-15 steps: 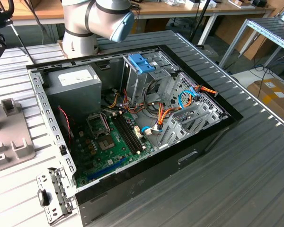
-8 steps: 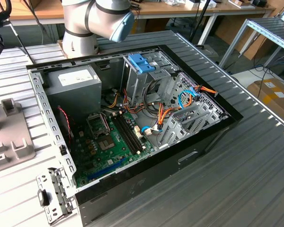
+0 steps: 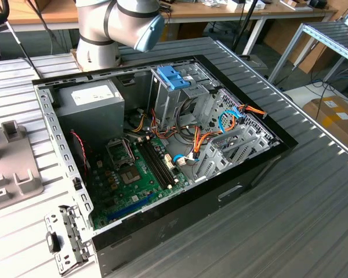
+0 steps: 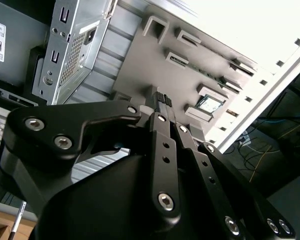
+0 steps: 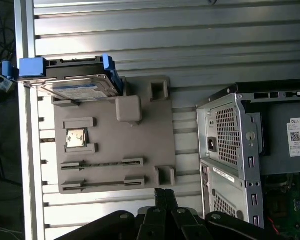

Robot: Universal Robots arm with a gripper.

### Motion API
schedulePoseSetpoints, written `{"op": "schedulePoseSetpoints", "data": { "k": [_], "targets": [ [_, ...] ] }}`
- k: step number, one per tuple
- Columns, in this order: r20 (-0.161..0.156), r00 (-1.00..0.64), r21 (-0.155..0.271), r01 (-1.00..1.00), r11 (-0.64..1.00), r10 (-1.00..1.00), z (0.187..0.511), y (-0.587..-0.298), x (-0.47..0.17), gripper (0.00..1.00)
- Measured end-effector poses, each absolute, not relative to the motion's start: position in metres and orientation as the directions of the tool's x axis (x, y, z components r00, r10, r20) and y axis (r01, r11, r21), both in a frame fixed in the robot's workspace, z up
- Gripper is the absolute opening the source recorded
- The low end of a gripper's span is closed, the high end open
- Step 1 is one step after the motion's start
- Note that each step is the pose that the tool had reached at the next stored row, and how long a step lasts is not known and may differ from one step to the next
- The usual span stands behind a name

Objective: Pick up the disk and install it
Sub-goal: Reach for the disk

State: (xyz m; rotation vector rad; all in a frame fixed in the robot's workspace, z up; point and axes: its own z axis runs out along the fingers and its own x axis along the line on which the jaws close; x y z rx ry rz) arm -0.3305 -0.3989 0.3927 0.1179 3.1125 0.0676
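While the pincer (image 5: 165,192) hangs over the near edge of the grey holder plate (image 5: 140,145), its two black fingers are pressed together and nothing is between them. In both wrist views the fingertips meet in one narrow line, and they are apart from the plate's surface.

The disk (image 5: 77,87) sits on the plate, at the edge far from the pincer and at one corner. Its white-and-blue label shows, and bright blue rails run along its sides, with one blue tab reaching out past the plate's border. I cannot tell if it lies fully flat or a little tilted in its seat.

Near the middle of one side edge of the plate, between the disk and the pincer, a small square processor chip (image 5: 76,139) rests in its own pocket. Closer to the pincer's edge of the plate, two long thin slots (image 5: 102,163) hold narrow parts.

The plate lies on the ribbed metal worktop (image 3: 290,220). Just beside the plate, on the exterior view's right of it, stands the open computer case (image 3: 220,197), with the grey power supply (image 3: 90,107) at the corner nearest to the plate and the green motherboard (image 3: 133,179) further in.
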Motion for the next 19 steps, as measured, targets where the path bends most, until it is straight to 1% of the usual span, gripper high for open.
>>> {"op": "schedulePoseSetpoints", "data": {
  "k": [19],
  "targets": [
    [-0.024, -0.997, 0.044, 0.075, 0.996, 0.076, 0.3927, -0.3989, -0.3377, 0.11]
  ]
}}
